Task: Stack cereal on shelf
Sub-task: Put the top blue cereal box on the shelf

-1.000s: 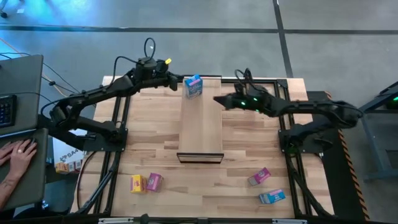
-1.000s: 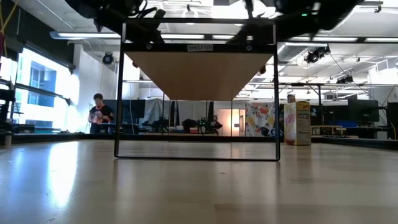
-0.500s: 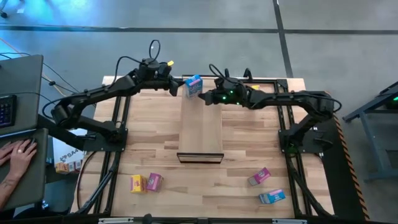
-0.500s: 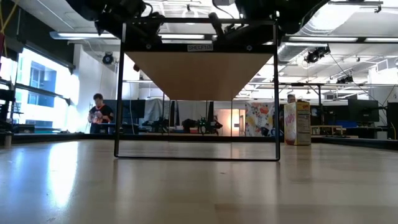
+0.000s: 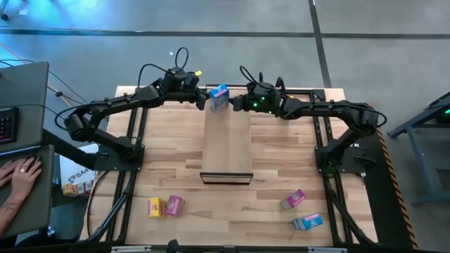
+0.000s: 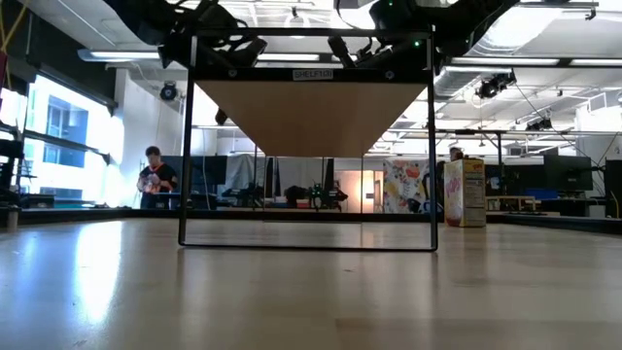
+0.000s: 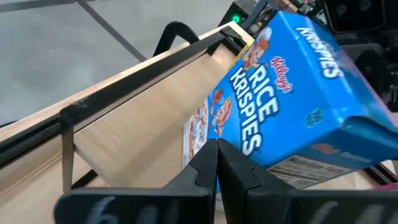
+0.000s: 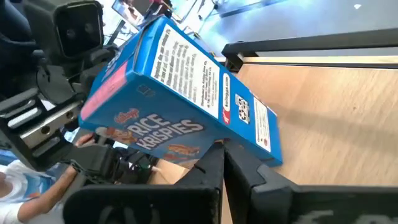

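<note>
Left claw [image 5: 202, 98] sits at the far end of the shelf [image 5: 227, 140], just beside the blue cereal box [image 5: 219, 97] on its left side. Fingers appear pressed together in the left wrist view, tips at the box's lower edge; not gripping it. Right claw [image 5: 235, 104] is just beside the same box on its right side; fingers likewise close together in the right wrist view, tips against the box's bottom edge. Box stands between the two claws at the shelf's far end, Rice Krispies print visible.

On the tabletop [image 5: 267, 183]: yellow box [image 5: 154, 206] touching a pink box [image 5: 174, 204] near the left front; another pink box [image 5: 293, 199] and a second blue box [image 5: 307, 222] near the right front.
</note>
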